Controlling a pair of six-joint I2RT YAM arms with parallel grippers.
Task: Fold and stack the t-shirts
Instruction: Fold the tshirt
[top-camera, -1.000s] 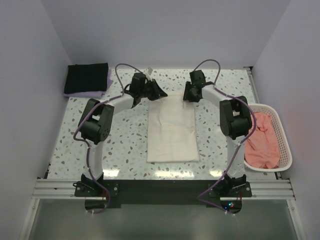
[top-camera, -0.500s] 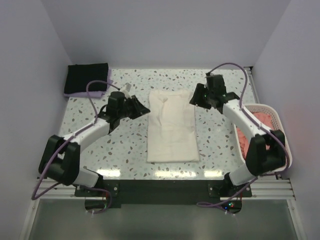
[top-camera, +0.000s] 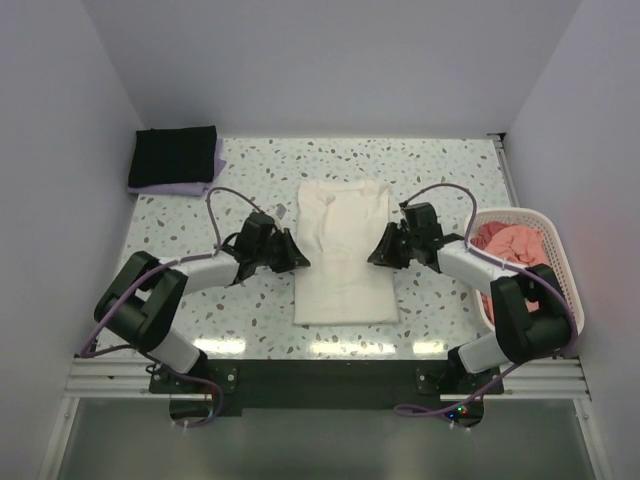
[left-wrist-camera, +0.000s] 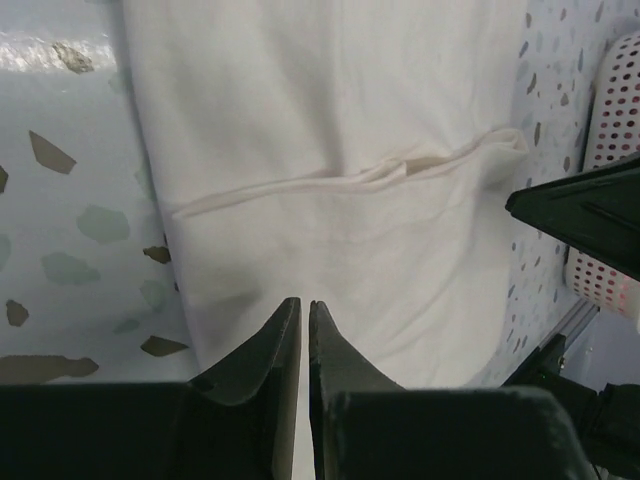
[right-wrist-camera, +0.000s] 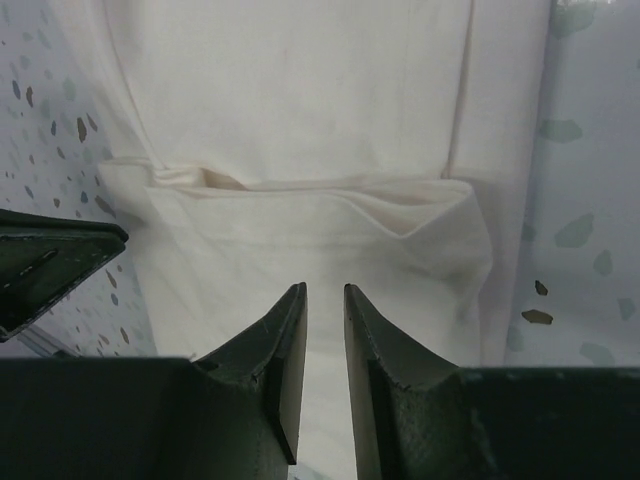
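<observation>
— Two tees lay stacked at the far left corner of the desk (top-camera: 450, 170), the black one (top-camera: 175, 155) on the lavender one (top-camera: 170, 188); the salmon-pink one (top-camera: 510, 245) sat in the basket (top-camera: 565, 300). And the cream-white t-shirt (top-camera: 345, 255)?
— Flat mid-desk, a long folded strip. The left end effector (top-camera: 300, 262) was at its left edge, jaws almost together, only a slit; I couldn't tell whether cloth was nipped. The right end effector (top-camera: 375, 256) faced it at the right edge, narrowly parted, gripping nothing I could see.
— So a crosswise fold, by my guess?
— Likely. Both should pinch every layer at matching points, lift together and level, then lay the half squarely over so the edges line up, without dragging the strip askew
</observation>
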